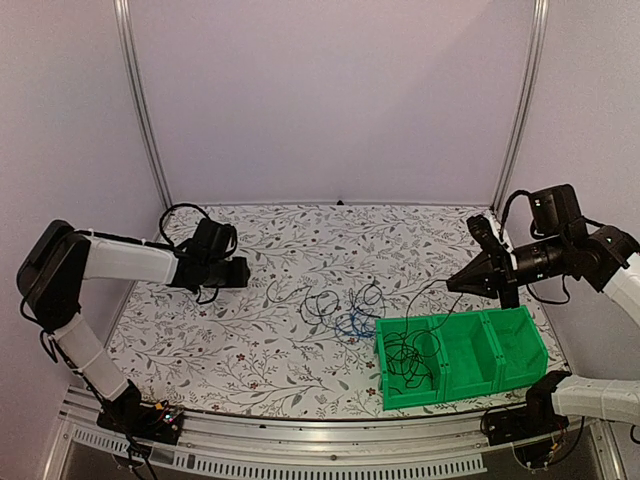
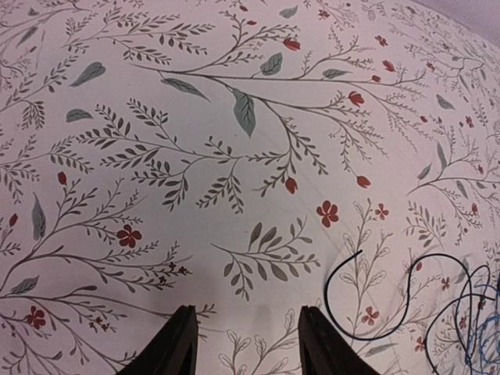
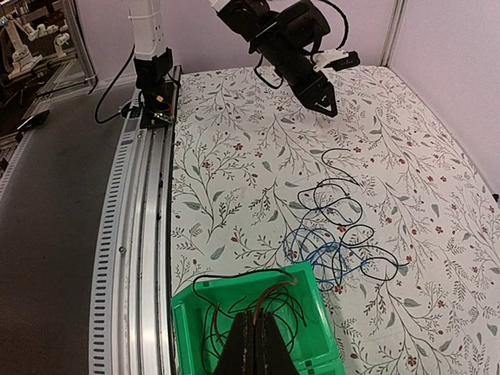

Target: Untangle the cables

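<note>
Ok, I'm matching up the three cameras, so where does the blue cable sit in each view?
Top external: blue cable mid-table, just left of the green bin.
Left wrist: bottom right corner, cut off by the edge.
Right wrist: near the centre, just beyond the green bin.
Shared landmark: the black cable loops tangled against it, in all three views.

Pale lilac walls (image 1: pixel 330 90) close in the floral-print tabletop (image 1: pixel 250 350), with aluminium posts (image 1: pixel 142 100) at its back corners. A ribbed metal rail (image 1: pixel 300 440) lines the near edge; grey floor (image 3: pixel 47 234) lies beyond.
</note>
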{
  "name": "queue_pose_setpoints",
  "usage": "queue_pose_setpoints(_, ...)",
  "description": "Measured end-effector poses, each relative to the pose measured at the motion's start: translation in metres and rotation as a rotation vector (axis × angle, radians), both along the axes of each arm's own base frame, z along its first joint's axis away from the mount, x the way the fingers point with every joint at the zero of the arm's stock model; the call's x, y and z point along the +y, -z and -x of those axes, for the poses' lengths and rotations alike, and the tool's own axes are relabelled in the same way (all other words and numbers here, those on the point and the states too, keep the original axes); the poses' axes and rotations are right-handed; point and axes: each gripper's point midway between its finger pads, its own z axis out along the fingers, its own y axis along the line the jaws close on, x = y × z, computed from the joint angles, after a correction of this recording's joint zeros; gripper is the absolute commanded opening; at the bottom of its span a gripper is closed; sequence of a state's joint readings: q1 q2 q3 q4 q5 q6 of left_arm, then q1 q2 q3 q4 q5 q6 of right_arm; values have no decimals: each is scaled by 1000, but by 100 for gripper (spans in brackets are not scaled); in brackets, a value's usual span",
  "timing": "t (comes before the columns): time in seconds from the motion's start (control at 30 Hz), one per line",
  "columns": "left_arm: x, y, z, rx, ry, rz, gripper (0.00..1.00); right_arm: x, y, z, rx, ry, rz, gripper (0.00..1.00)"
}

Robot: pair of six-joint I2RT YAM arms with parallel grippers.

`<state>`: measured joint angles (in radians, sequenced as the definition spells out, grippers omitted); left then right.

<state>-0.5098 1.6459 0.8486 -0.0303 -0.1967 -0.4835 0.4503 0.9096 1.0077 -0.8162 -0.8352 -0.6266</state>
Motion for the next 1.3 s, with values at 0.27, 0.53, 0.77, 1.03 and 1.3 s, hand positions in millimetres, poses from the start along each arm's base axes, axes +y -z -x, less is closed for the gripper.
queue_pose_setpoints(0.27, 0, 9, 1, 19, 2, -10, 44, 0, 30, 2, 75, -15, 39, 0)
queue_pose_setpoints(0.53, 0, 13, 2, 28, 3, -16, 44, 9, 62, 5, 138, -54, 90, 0)
queue_pose_setpoints(0.77, 0, 17, 2, 35, 3, -20, 44, 10, 84, 0, 140, -50, 136, 0)
queue_pose_setpoints(1.03, -1, 20, 2, 38, 5, -18, 44, -7, 118, -16, 63, 13, 288, 0)
queue_pose_setpoints(1.3, -3, 27, 3, 41, 6, -14, 44, -22, 128, -37, -36, 81, 391, 0)
